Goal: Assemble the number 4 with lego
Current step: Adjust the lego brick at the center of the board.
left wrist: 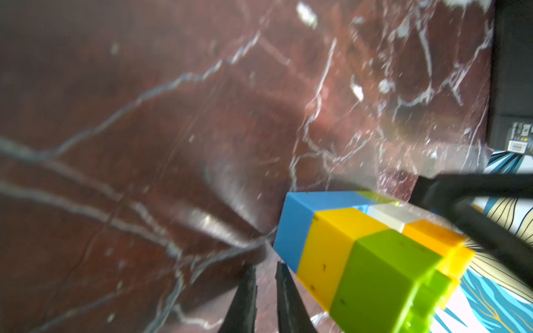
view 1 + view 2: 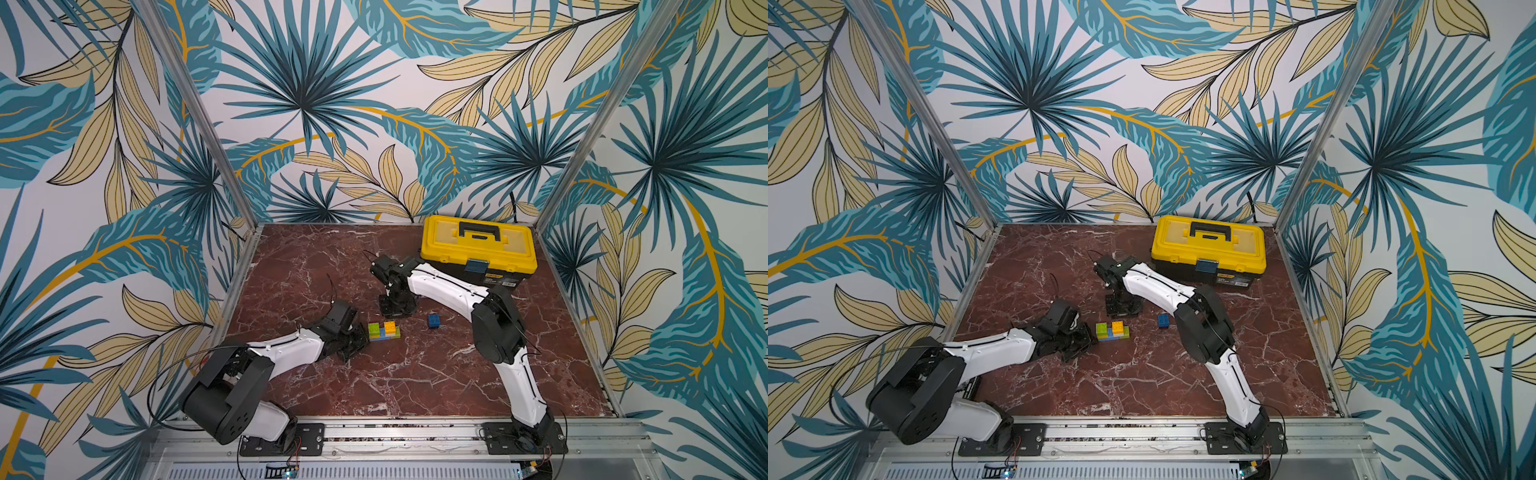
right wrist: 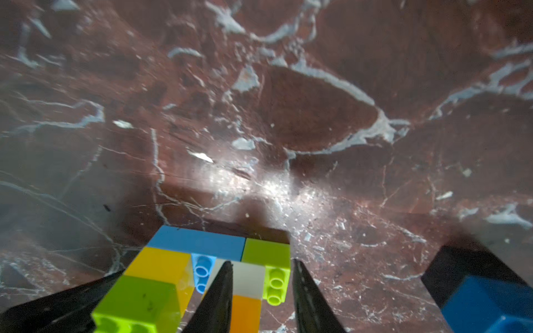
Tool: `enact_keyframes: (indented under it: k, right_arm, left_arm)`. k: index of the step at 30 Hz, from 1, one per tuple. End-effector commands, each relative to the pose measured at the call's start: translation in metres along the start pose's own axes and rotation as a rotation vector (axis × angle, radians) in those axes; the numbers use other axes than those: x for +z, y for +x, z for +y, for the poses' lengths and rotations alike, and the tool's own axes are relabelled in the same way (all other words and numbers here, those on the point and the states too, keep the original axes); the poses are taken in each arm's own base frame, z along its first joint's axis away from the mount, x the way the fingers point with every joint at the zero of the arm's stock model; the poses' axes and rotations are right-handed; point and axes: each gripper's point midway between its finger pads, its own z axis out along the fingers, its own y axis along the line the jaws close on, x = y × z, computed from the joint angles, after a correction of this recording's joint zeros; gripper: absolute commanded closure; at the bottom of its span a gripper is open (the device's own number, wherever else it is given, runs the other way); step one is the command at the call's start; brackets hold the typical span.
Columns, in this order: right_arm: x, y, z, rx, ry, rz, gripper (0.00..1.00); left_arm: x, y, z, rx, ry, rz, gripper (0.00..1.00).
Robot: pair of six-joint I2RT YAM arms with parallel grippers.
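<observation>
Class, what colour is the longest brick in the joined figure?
Blue brick, clearest in right wrist view.

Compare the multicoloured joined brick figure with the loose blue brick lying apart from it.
The multicoloured joined brick figure combines blue, lime, orange-yellow and white bricks; the loose blue brick looks mainly blue. The figure spreads wide; the blue brick is small and compact. Both rest on the red marble table.

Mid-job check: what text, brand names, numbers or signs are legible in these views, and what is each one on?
No text reads clearly in any view.
toolbox, small yellow tag on its black front: too small to read.
pale sticker beside that tag: too small to read.
white labels on a black casing, likely the toolbox, in the left wrist view: blurred, unreadable.
lego figure and loose blue brick: no print visible.
</observation>
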Motion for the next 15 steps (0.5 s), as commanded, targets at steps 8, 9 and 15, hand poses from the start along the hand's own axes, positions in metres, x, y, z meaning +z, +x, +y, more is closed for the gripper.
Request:
enact_keyframes:
  k: [8,9,15]
  right_arm:
    - [-0.021,0.039,-0.022,0.063,-0.001,-0.029,0.63]
    - [-0.025,0.040,-0.028,0.068,0.024,-0.048,0.62]
    - [-0.062,0.055,-0.024,-0.028,0.068,-0.175,0.41]
  left_arm:
    - [0.016,-0.021,-0.033,0.057,0.048,0.000,0.84]
    - [0.017,-0.020,-0.034,0.059,0.050,0.005,0.83]
    - [0.024,-0.011,-0.043,0.079,0.099,0.038,0.83]
